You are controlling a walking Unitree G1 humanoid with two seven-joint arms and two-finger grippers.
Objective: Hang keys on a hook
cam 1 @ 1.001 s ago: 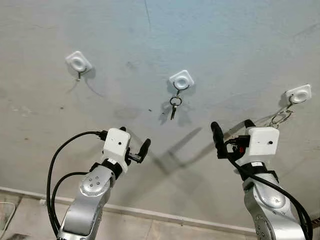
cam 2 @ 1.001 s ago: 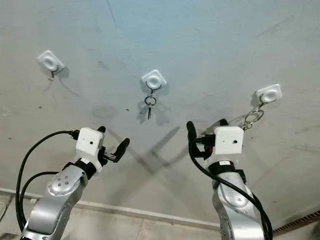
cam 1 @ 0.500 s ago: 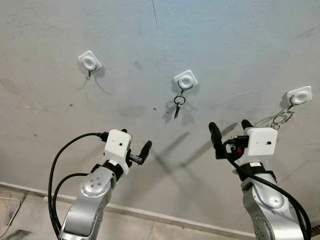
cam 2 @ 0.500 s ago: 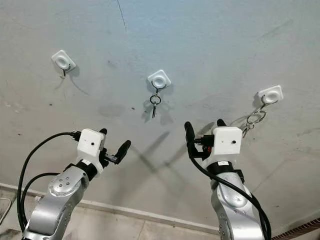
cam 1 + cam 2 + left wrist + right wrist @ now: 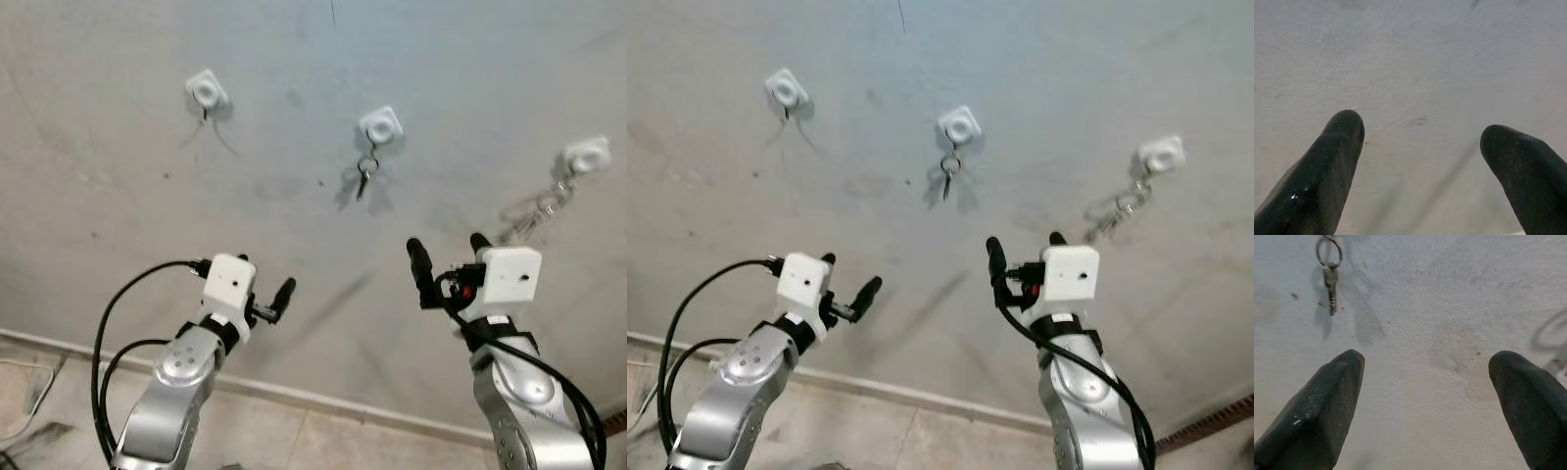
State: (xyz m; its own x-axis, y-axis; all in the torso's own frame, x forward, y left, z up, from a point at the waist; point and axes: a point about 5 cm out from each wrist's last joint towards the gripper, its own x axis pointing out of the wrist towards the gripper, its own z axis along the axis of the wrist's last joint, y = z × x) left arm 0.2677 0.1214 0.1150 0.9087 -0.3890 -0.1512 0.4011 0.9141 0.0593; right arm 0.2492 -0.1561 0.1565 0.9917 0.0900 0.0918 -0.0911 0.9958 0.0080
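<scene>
Three white square hooks sit on a grey wall. The left hook (image 5: 206, 91) is bare. From the middle hook (image 5: 380, 124) hangs a ring with a small key (image 5: 364, 174), also seen in the right wrist view as the key (image 5: 1330, 282). The right hook (image 5: 586, 155) carries a chain of key rings (image 5: 542, 206). My left gripper (image 5: 263, 276) is raised toward the wall below and between the left and middle hooks, open and empty. My right gripper (image 5: 448, 247) is open and empty below the middle and right hooks, apart from the wall.
A pale skirting strip (image 5: 323, 399) runs along the wall's foot above a tiled floor (image 5: 59, 411). A white cable (image 5: 18, 364) lies on the floor at the far left. A floor grate (image 5: 1215, 419) shows at the lower right.
The whole view has shifted: the hooks now sit higher and look smaller, and more floor shows, so the camera has backed away. Both grippers stay open and empty.
</scene>
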